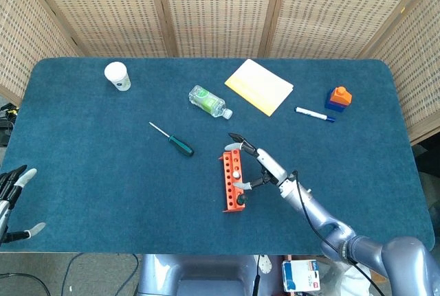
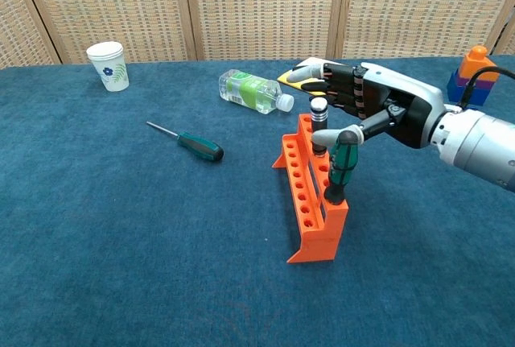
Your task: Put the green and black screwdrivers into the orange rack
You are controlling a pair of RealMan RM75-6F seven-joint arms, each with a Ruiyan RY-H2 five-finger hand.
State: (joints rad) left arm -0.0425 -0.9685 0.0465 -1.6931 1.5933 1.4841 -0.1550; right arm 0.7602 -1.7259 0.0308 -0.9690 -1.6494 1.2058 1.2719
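Chest view shows your right hand (image 2: 378, 109) spread, seemingly holding nothing, beside the racked screwdriver (image 2: 339, 171); overhead blurs it.

A table (image 1: 82, 193) with a dark blue carpet-like cover fills most of the head view. Behind it, across the top of the frame, stands a woven wicker screen (image 1: 220, 7) in wooden frames, folding forward at both sides. Lighting seems even and soft.
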